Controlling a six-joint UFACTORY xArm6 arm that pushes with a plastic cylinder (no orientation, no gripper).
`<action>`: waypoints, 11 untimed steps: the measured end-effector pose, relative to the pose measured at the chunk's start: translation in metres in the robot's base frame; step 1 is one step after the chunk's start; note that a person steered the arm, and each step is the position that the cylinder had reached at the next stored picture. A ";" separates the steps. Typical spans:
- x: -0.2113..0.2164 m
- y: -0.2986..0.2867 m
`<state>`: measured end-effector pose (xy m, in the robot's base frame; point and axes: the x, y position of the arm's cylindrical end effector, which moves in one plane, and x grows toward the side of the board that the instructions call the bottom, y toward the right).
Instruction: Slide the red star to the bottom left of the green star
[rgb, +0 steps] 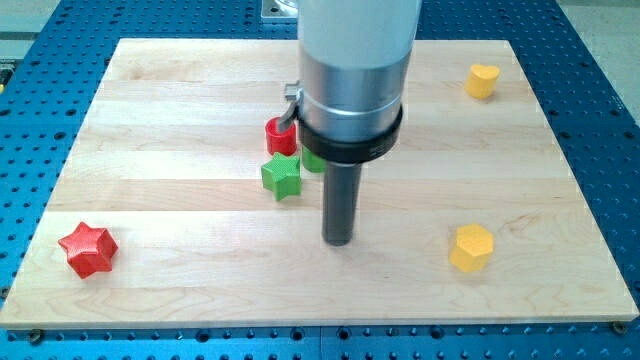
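Observation:
The red star (88, 249) lies near the board's bottom left corner. The green star (282, 176) lies near the middle of the board, far to the red star's upper right. My tip (338, 240) rests on the board to the lower right of the green star, a short gap away, and far right of the red star. A red round block (280, 135) sits just above the green star, partly hidden by the arm. Another green block (313, 160) shows right of the green star, mostly hidden behind the rod.
A yellow block (482, 80) lies at the top right of the wooden board (150, 110). A yellow hexagon block (471, 247) lies at the lower right. The arm's wide silver body (352, 70) covers the board's top middle.

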<state>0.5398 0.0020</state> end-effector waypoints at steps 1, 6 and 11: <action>-0.025 -0.038; 0.076 -0.298; 0.034 -0.162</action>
